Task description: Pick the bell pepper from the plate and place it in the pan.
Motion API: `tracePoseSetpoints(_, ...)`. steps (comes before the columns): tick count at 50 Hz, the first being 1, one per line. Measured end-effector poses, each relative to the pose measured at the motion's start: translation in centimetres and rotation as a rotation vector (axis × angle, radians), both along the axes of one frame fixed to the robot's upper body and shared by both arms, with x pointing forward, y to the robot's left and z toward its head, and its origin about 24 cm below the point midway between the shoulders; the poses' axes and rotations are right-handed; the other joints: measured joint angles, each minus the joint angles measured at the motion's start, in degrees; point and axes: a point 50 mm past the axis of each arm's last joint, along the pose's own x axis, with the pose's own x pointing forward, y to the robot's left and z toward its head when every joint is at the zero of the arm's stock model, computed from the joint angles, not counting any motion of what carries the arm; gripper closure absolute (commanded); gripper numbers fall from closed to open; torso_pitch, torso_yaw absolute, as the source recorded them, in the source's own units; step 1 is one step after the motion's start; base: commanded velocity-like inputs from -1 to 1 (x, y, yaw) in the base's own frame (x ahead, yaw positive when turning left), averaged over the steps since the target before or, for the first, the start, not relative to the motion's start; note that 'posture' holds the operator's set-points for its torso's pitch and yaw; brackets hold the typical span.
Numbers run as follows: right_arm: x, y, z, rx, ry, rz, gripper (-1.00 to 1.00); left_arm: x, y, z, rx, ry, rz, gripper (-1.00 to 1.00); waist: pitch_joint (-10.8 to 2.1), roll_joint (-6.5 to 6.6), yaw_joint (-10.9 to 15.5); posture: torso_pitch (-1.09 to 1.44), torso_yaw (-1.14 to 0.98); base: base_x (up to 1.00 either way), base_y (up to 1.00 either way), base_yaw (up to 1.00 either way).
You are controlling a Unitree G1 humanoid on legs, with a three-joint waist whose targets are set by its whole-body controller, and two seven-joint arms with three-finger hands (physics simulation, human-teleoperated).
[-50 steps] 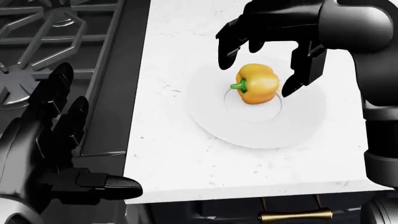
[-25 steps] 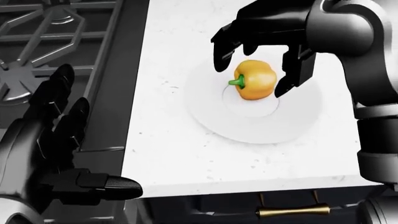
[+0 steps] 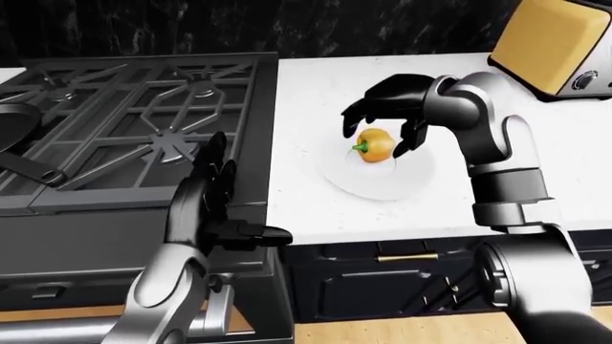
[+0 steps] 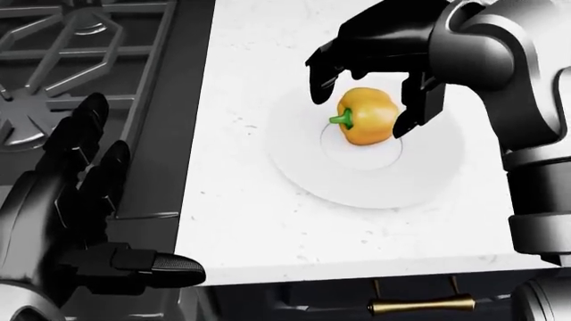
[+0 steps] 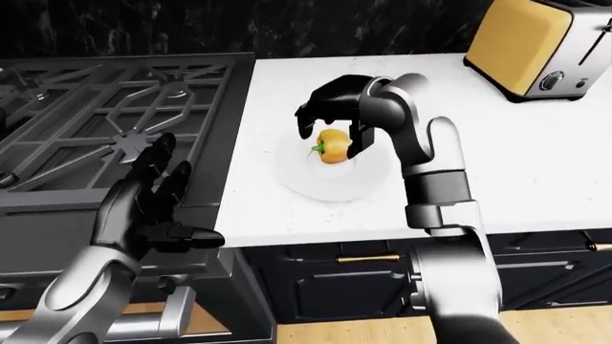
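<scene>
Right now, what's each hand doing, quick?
Right hand: open, fingers around the bell pepper on the plate.
Left hand: open, empty.

Orange bell pepper (image 4: 367,118), green stem, on white plate (image 4: 428,175).

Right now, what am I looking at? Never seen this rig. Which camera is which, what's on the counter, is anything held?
It's a simulated humanoid robot; all three pictures come from cameras on its head, looking over its own arms. On the white counter sits a white plate with a yellow bell pepper. The right hand arches over the pepper, fingers either side, not yet closed. The left hand hangs open and empty by the stove. A pan shows at the left-eye view's left edge, a toaster at top right.
</scene>
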Motion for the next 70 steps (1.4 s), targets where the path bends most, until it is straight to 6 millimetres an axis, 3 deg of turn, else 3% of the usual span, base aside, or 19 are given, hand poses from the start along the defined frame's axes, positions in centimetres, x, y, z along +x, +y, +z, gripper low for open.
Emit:
tracePoseSetpoints(31, 0.9, -0.4, -2.1, -0.005, -0.001, -0.013, -0.16, 0.0, 0.0, 0.0, 0.001, 0.000, -0.001, -1.00, -0.03, -0.28, 0.21, 0.00, 0.00, 0.00, 0.00, 0.00)
tracePoseSetpoints(32, 0.9, -0.4, -2.2, -0.004, -0.001, -0.012, -0.13, 0.0, 0.0, 0.1, 0.001, -0.001, -0.001, -1.00, -0.05, -0.29, 0.21, 0.00, 0.00, 0.00, 0.00, 0.00)
tracePoseSetpoints(35, 1.1, -0.3, -2.5, 0.007, 0.000, -0.010, 0.34, -0.1, 0.0, 0.2, 0.001, -0.004, -0.001, -1.00, -0.07, -0.29, 0.22, 0.00, 0.00, 0.00, 0.00, 0.00)
tracePoseSetpoints(36, 1.1, -0.3, -2.5, 0.014, -0.004, -0.007, 0.58, -0.1, -0.1, 0.2, 0.001, -0.004, -0.003, -1.00, -0.07, -0.27, 0.25, 0.00, 0.00, 0.00, 0.00, 0.00)
tracePoseSetpoints(43, 1.3, -0.2, -2.6, 0.027, -0.031, -0.007, 0.60, -0.1, 0.0, 0.2, -0.003, -0.004, -0.002, -1.00, -0.06, -0.33, 0.41, 0.00, 0.00, 0.00, 0.00, 0.00)
tracePoseSetpoints(45, 1.4, -0.2, -2.6, 0.028, -0.038, -0.009, 0.69, -0.1, 0.1, 0.2, -0.006, -0.003, -0.001, -1.00, -0.04, -0.33, 0.43, 0.00, 0.00, 0.00, 0.00, 0.00)
tracePoseSetpoints(46, 1.4, -0.2, -2.6, 0.028, -0.040, -0.010, 1.00, -0.1, 0.1, 0.2, -0.006, -0.002, -0.001, -1.00, -0.01, -0.34, 0.42, 0.00, 0.00, 0.00, 0.00, 0.00)
tracePoseSetpoints(48, 1.6, -0.1, -2.5, 0.034, -0.046, -0.013, 1.00, -0.1, 0.1, 0.1, -0.007, 0.000, 0.000, -1.00, 0.06, -0.29, 0.38, 0.00, 0.00, 0.00, 0.00, 0.00)
tracePoseSetpoints(53, 1.7, -0.1, -1.7, 0.073, -0.079, -0.017, 1.00, -0.1, 0.1, 0.0, -0.008, 0.002, -0.003, -1.00, 0.20, -0.24, 0.39, 0.00, 0.00, 0.00, 0.00, 0.00)
tracePoseSetpoints(59, 1.1, -0.1, 1.1, 0.151, -0.131, -0.017, 1.00, -0.2, 0.0, 0.0, -0.006, 0.000, -0.005, -1.00, 0.27, -0.27, 0.47, 0.00, 0.00, 0.00, 0.00, 0.00)
tracePoseSetpoints(70, -2.4, -1.0, 4.8, 0.304, -0.181, 0.042, 1.00, -0.3, 0.3, 1.0, 0.005, -0.027, 0.006, -1.00, 0.48, -0.60, 0.60, 0.00, 0.00, 0.00, 0.00, 0.00)
